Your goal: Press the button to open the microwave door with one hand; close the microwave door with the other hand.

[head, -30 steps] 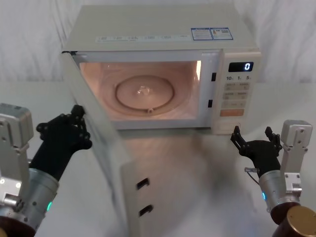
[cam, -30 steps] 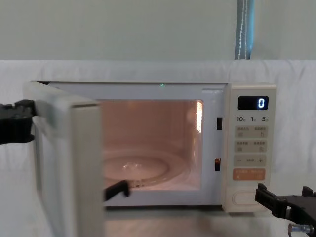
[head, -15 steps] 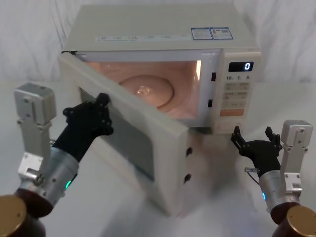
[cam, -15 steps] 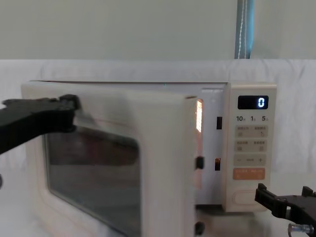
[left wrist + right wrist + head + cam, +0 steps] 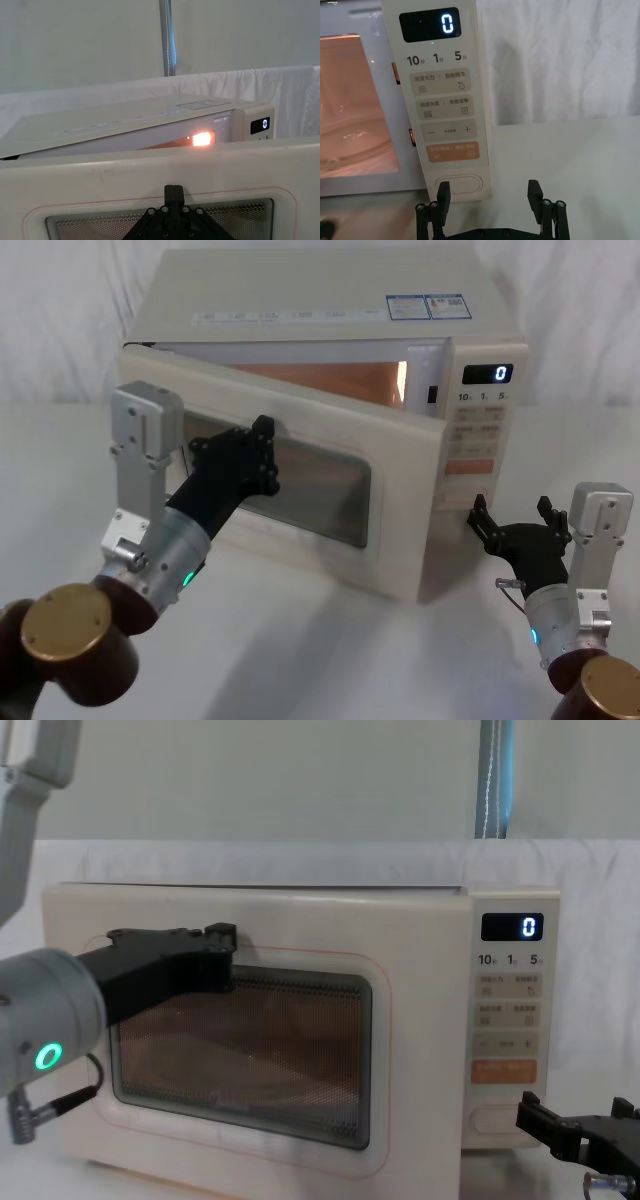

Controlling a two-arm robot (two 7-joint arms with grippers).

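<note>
The left gripper [image 5: 262,455] (grip state unclear) presses the microwave door [image 5: 330,490], ajar at its right edge; the right gripper [image 5: 512,525] idles, spread.

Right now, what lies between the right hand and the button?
Nothing: in the right wrist view, the open right hand sits just before the button, with a bare gap between.

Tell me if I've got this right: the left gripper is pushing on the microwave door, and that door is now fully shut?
Not quite. The left gripper is pushing on the microwave door, but the door is not fully shut. The head view shows it ajar, with the lit cavity visible in the gap along its top edge. The right gripper waits, open, near the control panel.
</note>
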